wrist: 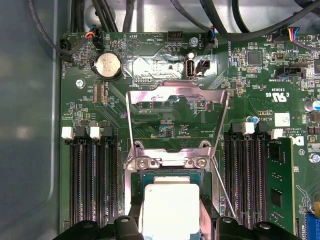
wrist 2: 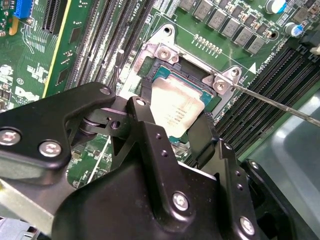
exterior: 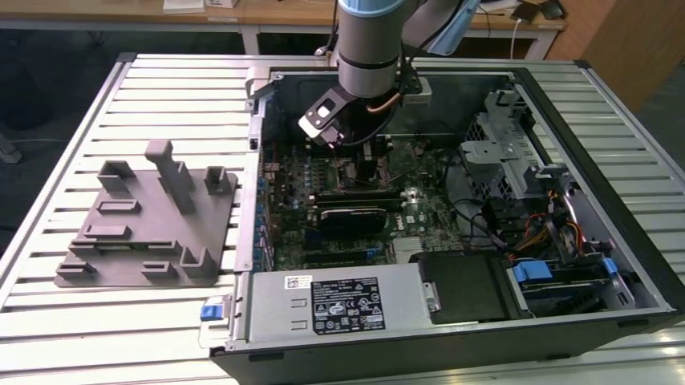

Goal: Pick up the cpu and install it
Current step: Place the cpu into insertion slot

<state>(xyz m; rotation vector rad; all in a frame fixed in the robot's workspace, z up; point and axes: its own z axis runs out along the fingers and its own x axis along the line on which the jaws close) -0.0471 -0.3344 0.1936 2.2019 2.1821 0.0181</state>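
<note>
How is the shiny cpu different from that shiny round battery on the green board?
The cpu is square; the battery is round. The cpu looks bigger than the battery. The cpu lies in the socket; the battery sits by itself elsewhere on the board. Both are shiny silver.

Both wrist views closely share the cpu (wrist: 171, 210).
</note>
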